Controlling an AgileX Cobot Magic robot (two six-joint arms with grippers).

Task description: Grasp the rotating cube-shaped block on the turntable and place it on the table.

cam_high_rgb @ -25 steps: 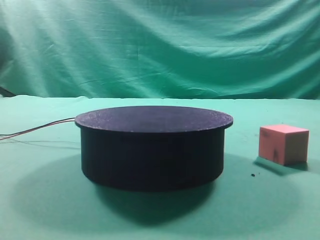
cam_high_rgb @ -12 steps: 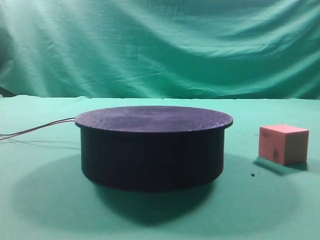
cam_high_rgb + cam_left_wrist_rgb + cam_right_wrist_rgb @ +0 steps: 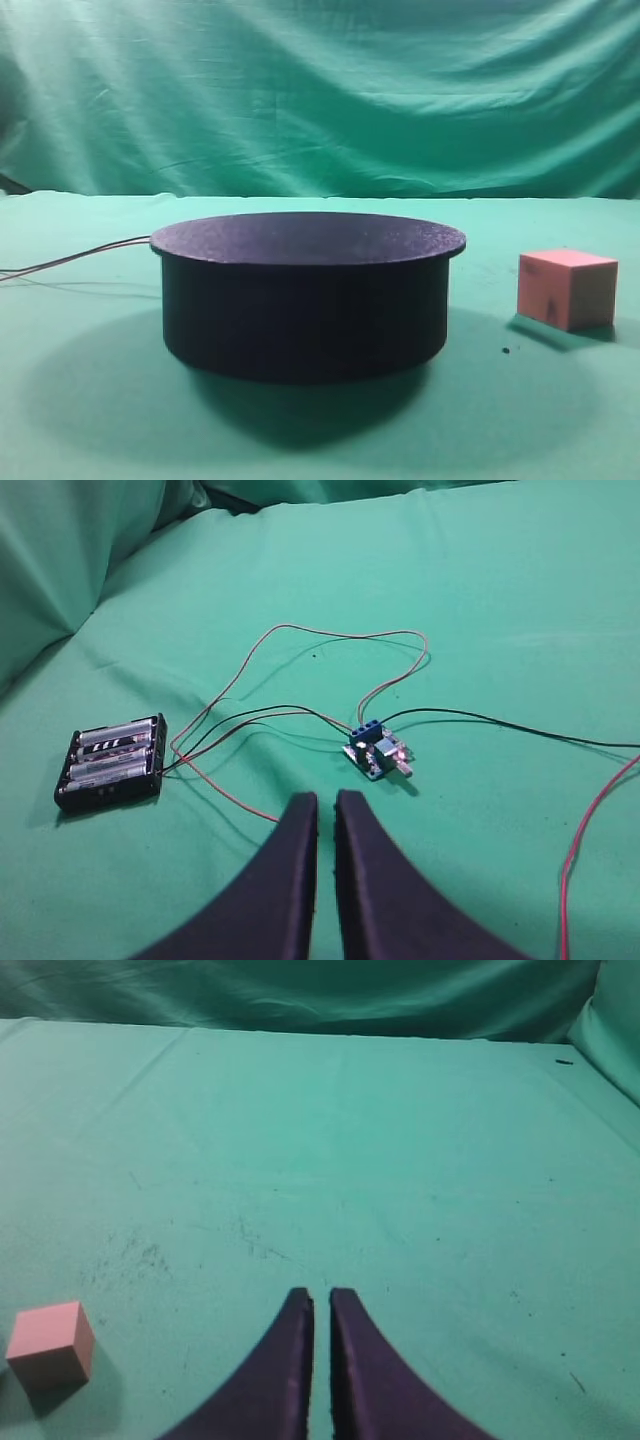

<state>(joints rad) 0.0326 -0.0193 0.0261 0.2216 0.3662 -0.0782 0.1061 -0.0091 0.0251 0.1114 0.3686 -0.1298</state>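
The pinkish-salmon cube-shaped block point(image 3: 566, 288) rests on the green table point(image 3: 90, 420), to the right of the black turntable point(image 3: 305, 295). The turntable's flat top is bare. In the right wrist view the block point(image 3: 50, 1344) lies at the lower left, well left of my right gripper point(image 3: 321, 1295), which is shut and empty above the cloth. My left gripper point(image 3: 326, 798) is shut and empty above the table point(image 3: 520, 600), near loose wires. Neither gripper shows in the exterior high view.
In the left wrist view a black battery holder point(image 3: 110, 762) lies at the left and a small blue circuit board point(image 3: 374, 751) sits just ahead of the left gripper, joined by red and black wires point(image 3: 330, 635). Wires point(image 3: 70, 260) lead left from the turntable. A wrinkled green curtain point(image 3: 320, 90) hangs behind.
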